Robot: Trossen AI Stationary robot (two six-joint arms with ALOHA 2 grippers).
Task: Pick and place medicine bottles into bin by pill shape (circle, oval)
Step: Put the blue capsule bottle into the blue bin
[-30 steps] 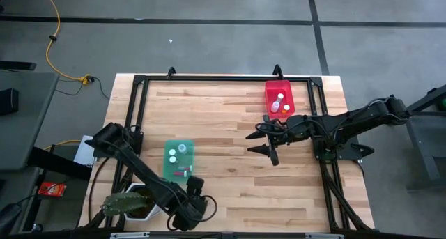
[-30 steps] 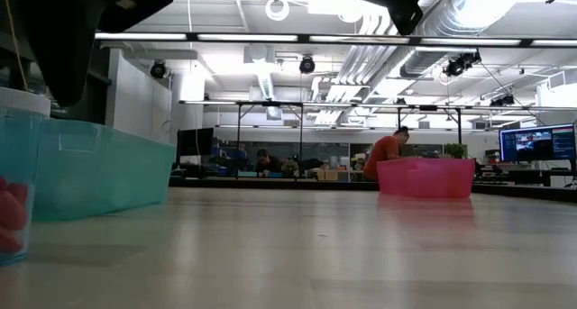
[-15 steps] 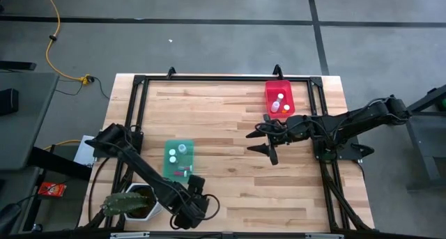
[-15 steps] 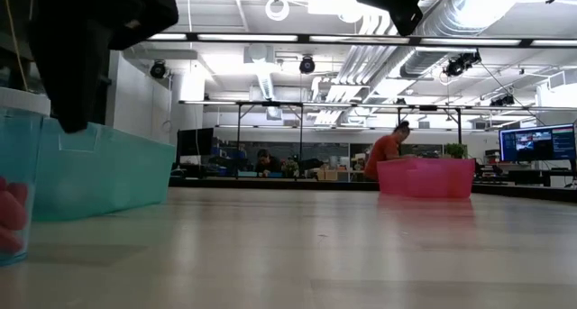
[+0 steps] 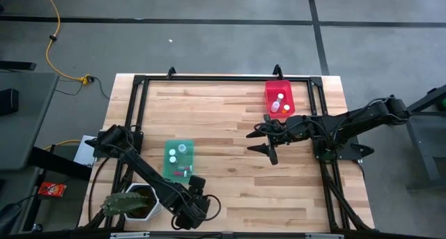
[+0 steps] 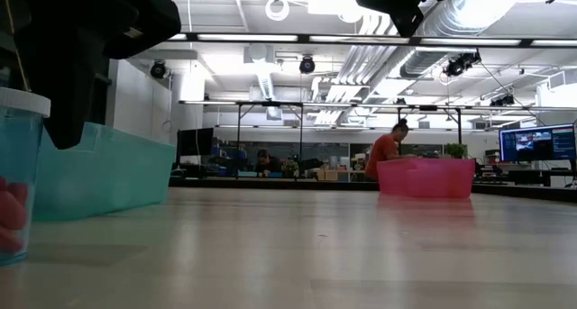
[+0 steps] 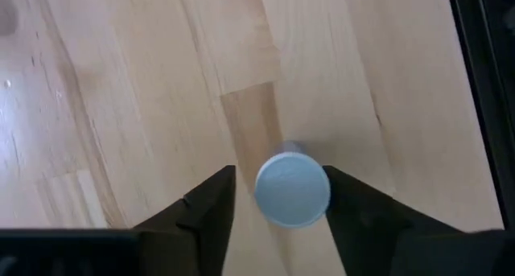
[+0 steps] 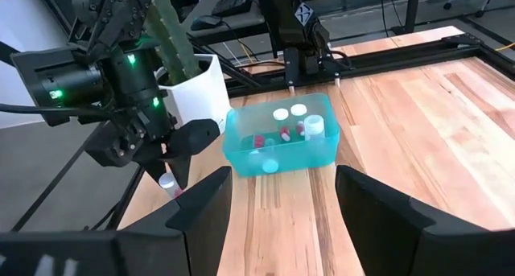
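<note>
A small translucent bottle with a white cap (image 7: 292,189) and red pills inside (image 6: 16,183) stands upright on its base on the wood near the table's front edge, left of centre. My left gripper (image 7: 280,179) is open and points down over it, one finger on each side of the cap. The arm hides the bottle in the high view (image 5: 191,210). One finger (image 6: 65,120) reaches down beside the bottle. My right gripper (image 5: 268,145) is open and empty above the table's middle right.
A teal bin (image 5: 179,160) holding several bottles sits just beyond my left gripper. A red bin (image 5: 279,99) with bottles sits at the far right. A white pot with a cactus (image 5: 136,203) stands at the front left. A black frame (image 5: 132,113) runs along the table edges.
My left gripper has come down over the bottle near the front edge. Its fingers now reach lower beside the bottle than a second ago. My right arm has kept still.
</note>
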